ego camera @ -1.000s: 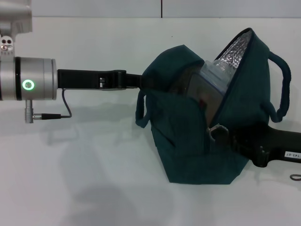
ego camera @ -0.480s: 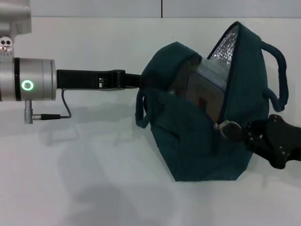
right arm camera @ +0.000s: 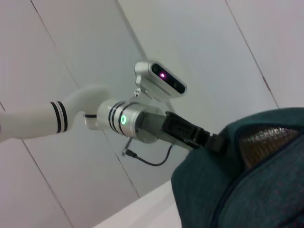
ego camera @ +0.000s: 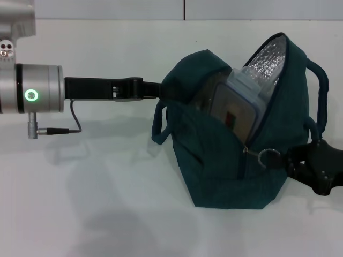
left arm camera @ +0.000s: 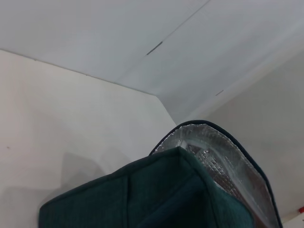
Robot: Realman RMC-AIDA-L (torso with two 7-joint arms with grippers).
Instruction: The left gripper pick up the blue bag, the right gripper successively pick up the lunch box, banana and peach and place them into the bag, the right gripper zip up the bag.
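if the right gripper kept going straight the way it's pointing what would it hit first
Most likely the blue bag: the right gripper points at its lower side, right by the zipper's ring pull, though depth is hard to judge.

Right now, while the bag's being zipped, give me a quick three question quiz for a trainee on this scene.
1. True or false: the blue bag is fully zipped shut.
2. What shows through its opening? A) lunch box B) bottle C) nothing
3. Which gripper is at the silver ring pull?

Key:
1. False; the foil-lined top gapes open.
2. A.
3. The right gripper; the left gripper reaches the bag's far side.
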